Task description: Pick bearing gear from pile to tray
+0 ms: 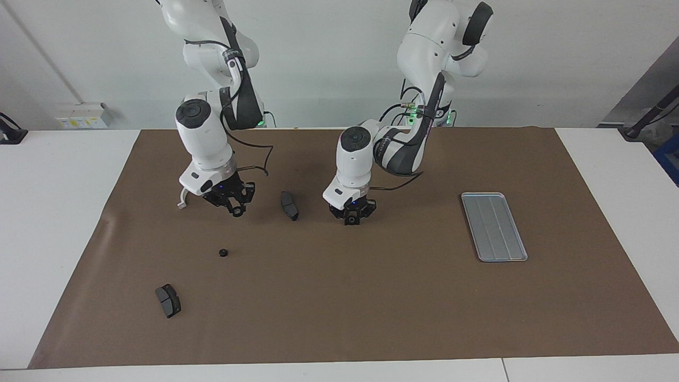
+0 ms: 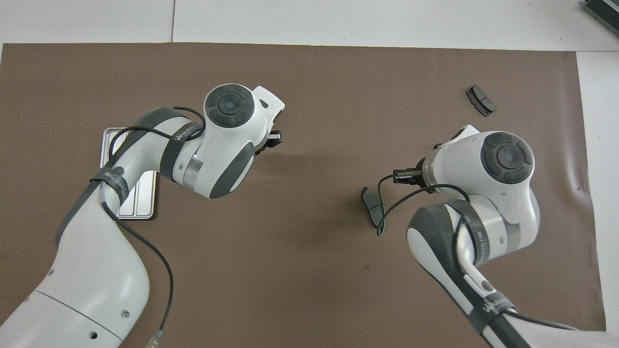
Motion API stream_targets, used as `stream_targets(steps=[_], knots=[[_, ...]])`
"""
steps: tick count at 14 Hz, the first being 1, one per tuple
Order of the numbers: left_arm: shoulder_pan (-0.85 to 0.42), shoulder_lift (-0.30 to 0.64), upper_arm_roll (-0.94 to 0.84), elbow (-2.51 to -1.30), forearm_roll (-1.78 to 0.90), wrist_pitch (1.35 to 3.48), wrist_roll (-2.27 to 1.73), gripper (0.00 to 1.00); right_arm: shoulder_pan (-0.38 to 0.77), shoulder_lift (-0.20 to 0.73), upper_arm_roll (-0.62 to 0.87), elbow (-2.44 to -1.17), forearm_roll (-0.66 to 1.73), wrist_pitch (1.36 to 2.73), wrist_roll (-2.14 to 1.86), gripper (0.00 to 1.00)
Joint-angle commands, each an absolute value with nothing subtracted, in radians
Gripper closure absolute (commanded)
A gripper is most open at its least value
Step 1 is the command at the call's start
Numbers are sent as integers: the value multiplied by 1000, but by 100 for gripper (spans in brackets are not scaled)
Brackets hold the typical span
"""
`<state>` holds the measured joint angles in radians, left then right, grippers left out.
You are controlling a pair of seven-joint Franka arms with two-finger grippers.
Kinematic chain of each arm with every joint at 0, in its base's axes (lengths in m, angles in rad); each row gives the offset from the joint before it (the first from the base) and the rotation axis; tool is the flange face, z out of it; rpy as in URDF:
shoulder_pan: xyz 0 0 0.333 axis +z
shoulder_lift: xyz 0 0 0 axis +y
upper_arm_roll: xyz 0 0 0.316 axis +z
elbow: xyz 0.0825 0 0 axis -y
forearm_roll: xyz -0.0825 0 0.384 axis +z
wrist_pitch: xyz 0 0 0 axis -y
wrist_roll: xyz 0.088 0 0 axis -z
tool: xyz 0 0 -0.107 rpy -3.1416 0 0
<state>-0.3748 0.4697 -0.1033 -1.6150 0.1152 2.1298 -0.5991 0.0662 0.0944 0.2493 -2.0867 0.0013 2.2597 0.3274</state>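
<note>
My left gripper (image 1: 350,219) hangs low over the middle of the brown mat, shut on a small black round bearing gear. My right gripper (image 1: 237,210) hovers beside the white curved bracket (image 1: 182,200), shut on another small black round piece. Of the pile, a third round piece (image 1: 223,252) and two dark grey pads (image 1: 289,205) (image 1: 168,300) lie on the mat. The silver tray (image 1: 493,226) lies at the left arm's end with nothing in it. In the overhead view my left gripper (image 2: 274,140) and right gripper (image 2: 401,175) show only partly, and the left arm covers part of the tray (image 2: 140,200).
The brown mat (image 1: 371,297) covers most of the white table. One pad (image 2: 372,207) lies between the two arms, the other (image 2: 480,100) farther out at the right arm's end. A white wall box (image 1: 79,115) sits past the mat's corner.
</note>
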Motion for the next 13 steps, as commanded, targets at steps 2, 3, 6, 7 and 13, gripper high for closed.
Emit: stream_targets(steps=[2,3,6,7,13], knots=[[-215,404,-115,-1629,54,2034,-320,97,185,188,268,-1968,12,2276,565,100],[-175,396,-115,-1640,54,2022,-249,97,219,210,267,-1944,3,2286,625,100],[-71,370,-114,-1693,54,2022,-56,97,293,270,267,-1905,0,2342,771,100],[-39,364,-114,-1716,52,2032,-2,97,313,281,267,-1905,0,2361,805,100],[66,318,-110,-1867,51,2160,152,97,374,371,265,-1904,-96,2431,917,100]])
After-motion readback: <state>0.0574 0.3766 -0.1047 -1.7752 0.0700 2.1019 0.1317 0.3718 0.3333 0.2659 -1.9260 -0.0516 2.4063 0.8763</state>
